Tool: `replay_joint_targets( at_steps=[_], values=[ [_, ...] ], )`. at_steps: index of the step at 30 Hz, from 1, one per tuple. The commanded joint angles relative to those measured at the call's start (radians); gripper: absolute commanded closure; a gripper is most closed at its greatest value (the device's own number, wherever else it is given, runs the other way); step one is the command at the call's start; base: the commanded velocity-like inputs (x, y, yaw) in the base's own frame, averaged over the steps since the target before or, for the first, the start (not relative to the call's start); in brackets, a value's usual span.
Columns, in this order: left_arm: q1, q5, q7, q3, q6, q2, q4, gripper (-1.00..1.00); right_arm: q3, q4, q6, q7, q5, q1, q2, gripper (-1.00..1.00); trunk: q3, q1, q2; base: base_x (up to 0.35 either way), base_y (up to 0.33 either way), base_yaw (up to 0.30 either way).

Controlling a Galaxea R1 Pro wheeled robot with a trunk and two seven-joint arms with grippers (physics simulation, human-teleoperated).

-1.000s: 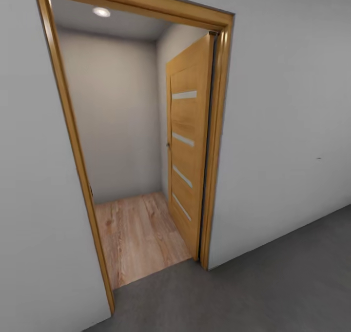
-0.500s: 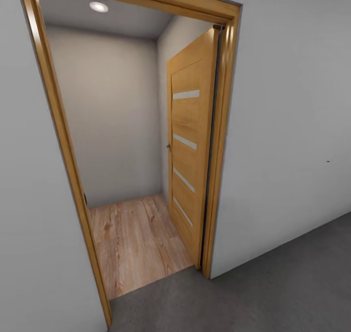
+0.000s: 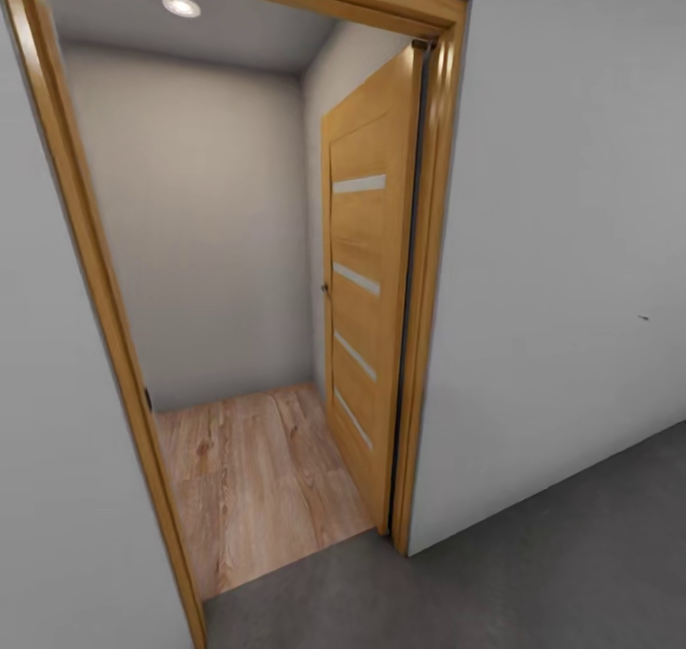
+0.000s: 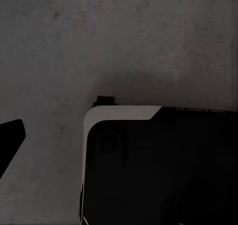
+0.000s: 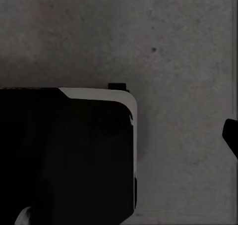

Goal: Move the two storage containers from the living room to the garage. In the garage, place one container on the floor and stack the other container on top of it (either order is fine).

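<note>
Robot closes on garage doorway as the wooden door frame swells and slides left since a second ago.

The head camera has moved nearer the open door, which swings inward over a wood-plank floor under one ceiling light, while the robot stands on dark concrete floor. Neither storage container appears in any picture, so where they sit cannot be told; judging by the empty view, at least one fetch from the living room lies ahead and the stacking is unfinished. Both wrist cameras look down at concrete past the robot's dark base; the fingers are too cut off to say whether either gripper is apart or together.
</note>
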Motion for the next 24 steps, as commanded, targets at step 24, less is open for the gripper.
replay_joint_targets(
  at_steps=[24],
  values=[
    [0.000, 0.003, -0.003, 0.006, -0.001, 0.001, 0.001, -1.00, 0.010, 0.003, -0.006, 0.001, -0.003, -0.001, -0.002, -1.00, 0.000, 0.001, -0.001, 0.284, -0.197, 0.125]
  ],
)
